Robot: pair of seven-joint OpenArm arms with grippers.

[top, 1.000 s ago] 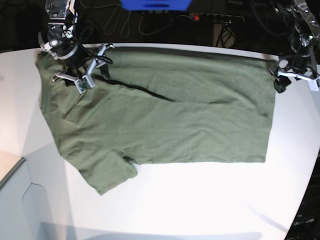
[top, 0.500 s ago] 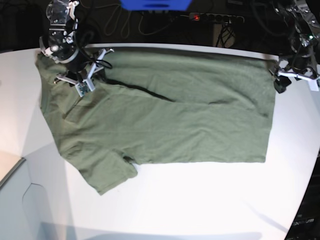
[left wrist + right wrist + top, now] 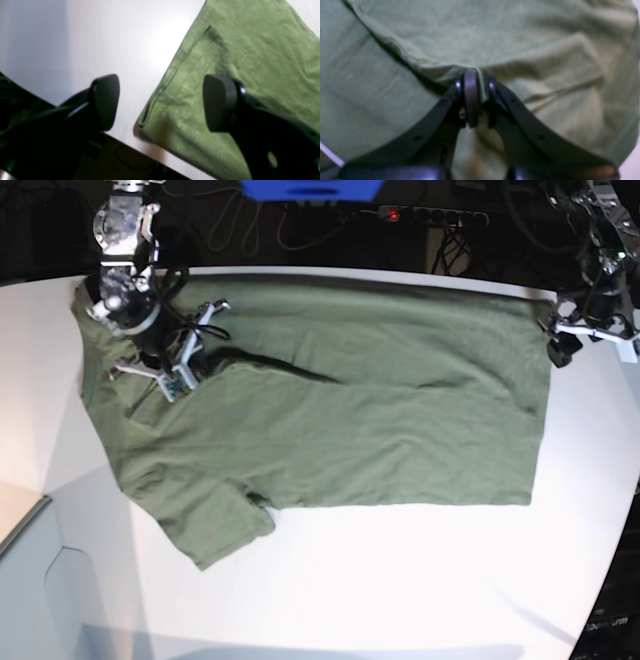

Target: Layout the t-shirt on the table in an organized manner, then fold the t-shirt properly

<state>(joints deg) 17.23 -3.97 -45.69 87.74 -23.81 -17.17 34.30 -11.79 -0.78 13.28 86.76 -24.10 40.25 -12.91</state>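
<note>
Shirt (image 3: 330, 420) lies spread on the desk (image 3: 420, 580), one fold ridge across the chest. It's light, limp cotton, so you'll get drag and bunching. Your right fingers (image 3: 476, 82) are pinched on that ridge; left fingers (image 3: 160, 102) spread wide over the hem corner, holding nothing. Grab edges/corners, not mid-panel.

In the soft, blurred right wrist view the olive-green cotton t-shirt (image 3: 495, 42) runs past every edge, its fold vanishing between the tips of the right gripper (image 3: 477, 82), while in its own view the left gripper (image 3: 160, 102) hangs open over the shirt's edge.
</note>
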